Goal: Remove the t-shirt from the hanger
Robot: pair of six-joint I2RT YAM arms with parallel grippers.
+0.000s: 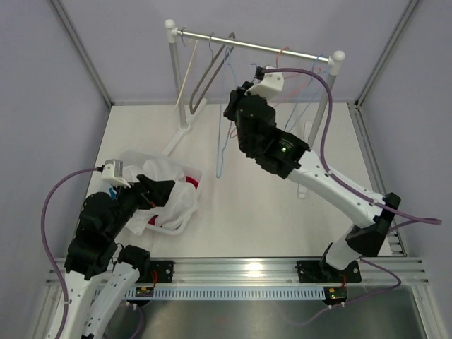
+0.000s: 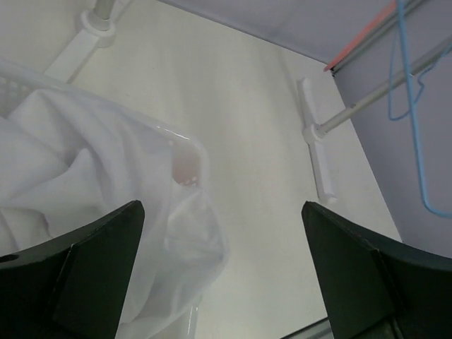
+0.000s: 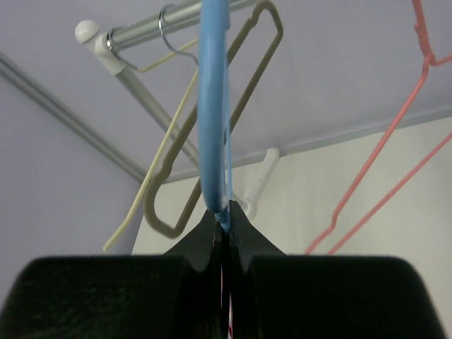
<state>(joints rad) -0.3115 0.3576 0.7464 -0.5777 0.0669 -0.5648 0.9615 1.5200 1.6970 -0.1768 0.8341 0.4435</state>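
Left fingers point(image 2: 92, 268) spread over the t-shirt point(image 2: 70, 155); right fingers point(image 3: 198, 244) pinch blue hanger point(image 3: 212, 106).

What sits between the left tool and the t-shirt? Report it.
Nothing visible. The left tool is open right over the t-shirt, which lies bunched in the white basket. The blue hanger is apart from it, clamped in the right tool up by the rail.
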